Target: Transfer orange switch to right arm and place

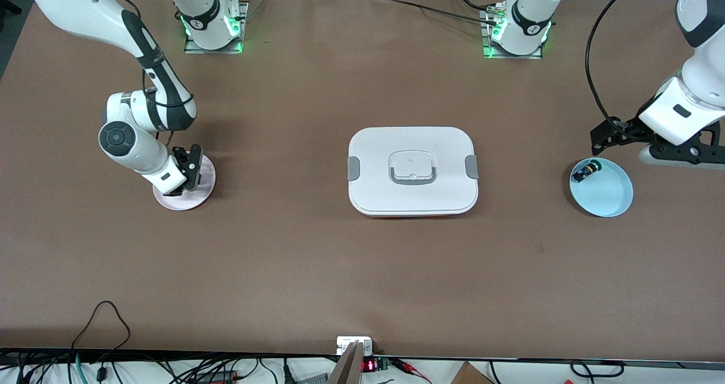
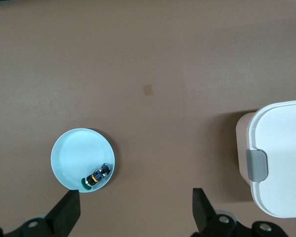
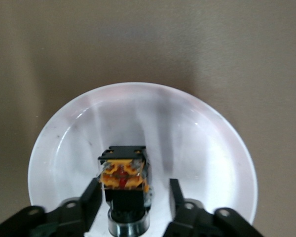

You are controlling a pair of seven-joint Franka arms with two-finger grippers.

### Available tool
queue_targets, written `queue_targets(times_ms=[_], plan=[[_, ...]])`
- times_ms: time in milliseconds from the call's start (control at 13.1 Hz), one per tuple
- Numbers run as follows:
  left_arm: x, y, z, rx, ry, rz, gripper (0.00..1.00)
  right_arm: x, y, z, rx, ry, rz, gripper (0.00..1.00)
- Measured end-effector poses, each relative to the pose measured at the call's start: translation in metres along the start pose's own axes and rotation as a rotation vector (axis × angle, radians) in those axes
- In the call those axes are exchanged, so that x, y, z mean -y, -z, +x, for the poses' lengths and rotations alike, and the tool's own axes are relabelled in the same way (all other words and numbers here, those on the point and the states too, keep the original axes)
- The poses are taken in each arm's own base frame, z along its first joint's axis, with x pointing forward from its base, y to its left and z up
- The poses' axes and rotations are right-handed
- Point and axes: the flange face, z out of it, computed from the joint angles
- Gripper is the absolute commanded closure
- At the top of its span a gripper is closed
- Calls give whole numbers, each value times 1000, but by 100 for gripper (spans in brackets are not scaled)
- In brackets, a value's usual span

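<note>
Down at the pink plate (image 1: pixel 202 196), nine o'clock from the white lidded box (image 1: pixel 442 191), the right gripper (image 1: pixel 190 170) sits low over the dish. The right wrist view shows the orange switch (image 3: pixel 123 180) lying on its side in the plate (image 3: pixel 212 138), between released jaws, with a sliver of plate showing on each side of it.

At three o'clock from the box lies the blue bowl (image 1: pixel 610 196), a small green-capped switch (image 1: pixel 583 173) on its side at the bowl's ten o'clock rim. The left gripper (image 1: pixel 607 135) hovers over the tabletop (image 1: pixel 317 259) just beside that rim, jaws spread wide, grasping nothing; that arm is moving.
</note>
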Motion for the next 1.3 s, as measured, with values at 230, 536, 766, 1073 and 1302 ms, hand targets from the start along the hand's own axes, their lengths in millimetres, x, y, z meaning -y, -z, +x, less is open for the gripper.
queue_targets(times_ms=[230, 536, 766, 1073, 1302], plan=[[1, -1, 3, -1, 3, 1, 0, -11, 29, -3, -23, -84, -54, 0], [17, 6, 4, -13, 30, 3, 0, -26, 90, -8, -69, -301, 1, 0], [18, 13, -2, 25, 32, 2, 0, -30, 132, -2, -53, -506, 54, 0], [15, 21, -5, 26, 27, 1, 0, -15, 179, 26, -39, -842, 162, 0], [14, 21, -5, 27, 26, 1, 0, -7, 206, 28, -44, -1008, 241, 0]])
